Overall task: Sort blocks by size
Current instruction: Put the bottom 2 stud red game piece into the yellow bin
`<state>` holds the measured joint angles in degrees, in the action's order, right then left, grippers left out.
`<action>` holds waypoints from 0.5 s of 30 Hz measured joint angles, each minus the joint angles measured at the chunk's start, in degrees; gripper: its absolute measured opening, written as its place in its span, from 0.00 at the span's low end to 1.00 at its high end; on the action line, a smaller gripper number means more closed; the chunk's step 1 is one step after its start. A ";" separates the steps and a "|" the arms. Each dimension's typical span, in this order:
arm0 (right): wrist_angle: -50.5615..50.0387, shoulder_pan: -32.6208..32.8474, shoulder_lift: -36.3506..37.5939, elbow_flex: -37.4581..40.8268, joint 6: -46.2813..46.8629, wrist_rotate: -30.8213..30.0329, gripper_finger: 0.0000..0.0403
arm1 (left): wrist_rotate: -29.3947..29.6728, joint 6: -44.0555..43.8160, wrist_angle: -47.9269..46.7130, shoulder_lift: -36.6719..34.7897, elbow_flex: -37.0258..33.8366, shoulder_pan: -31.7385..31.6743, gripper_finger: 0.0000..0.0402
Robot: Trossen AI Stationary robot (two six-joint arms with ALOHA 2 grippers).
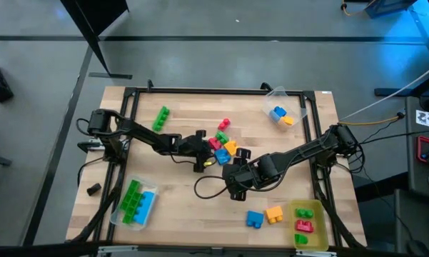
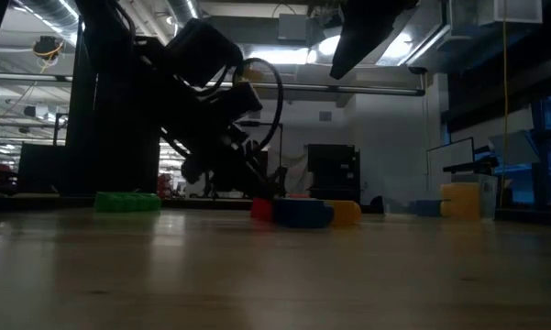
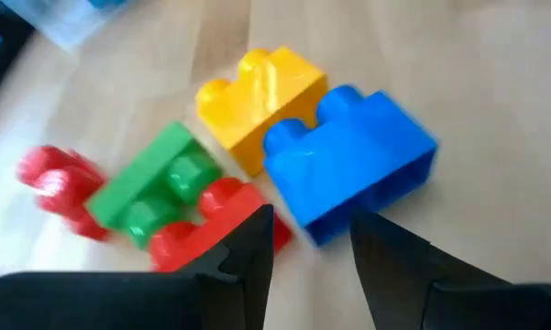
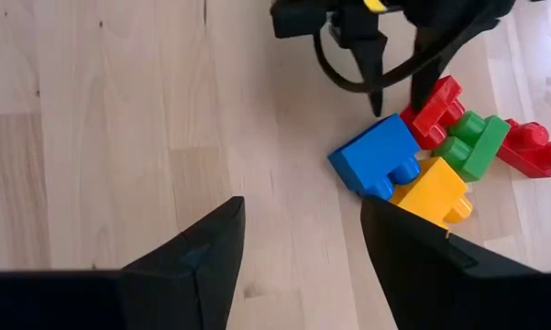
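The left gripper [image 3: 312,243] is seen with its jaws parted and empty at the near edge of the blue block [image 3: 348,156], which lies on the table [image 4: 119,110] in the central cluster, touching the yellow block [image 3: 261,87] and just beside a red block [image 3: 206,225] and a green block [image 3: 151,183]. For a clean pick, the blue block should be straddled squarely and lifted straight up so its neighbours are not dragged. The right gripper [image 4: 303,234] waits open and empty nearby; no brand, label or writing can be read.
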<state>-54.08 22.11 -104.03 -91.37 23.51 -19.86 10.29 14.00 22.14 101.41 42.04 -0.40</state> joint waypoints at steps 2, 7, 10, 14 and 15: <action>0.11 0.00 0.00 0.00 0.00 0.00 0.55 | 2.28 3.79 -0.38 0.03 0.00 -0.02 0.32; 0.10 0.00 0.00 0.00 0.00 0.00 0.55 | 6.44 8.94 -0.01 0.35 0.00 -0.76 0.32; 0.11 0.00 0.00 0.00 -0.02 -0.02 0.55 | 6.52 10.35 -0.10 0.37 0.00 -1.45 0.32; 0.13 0.00 0.00 0.00 -0.02 -0.02 0.55 | 6.85 11.40 0.39 0.90 0.00 -2.52 0.32; 0.12 0.00 0.00 0.00 -0.02 -0.02 0.55 | 6.87 11.66 0.81 1.45 0.00 -2.77 0.32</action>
<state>-53.97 22.11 -104.03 -91.37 23.49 -19.88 17.17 25.66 22.95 102.86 42.04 -3.17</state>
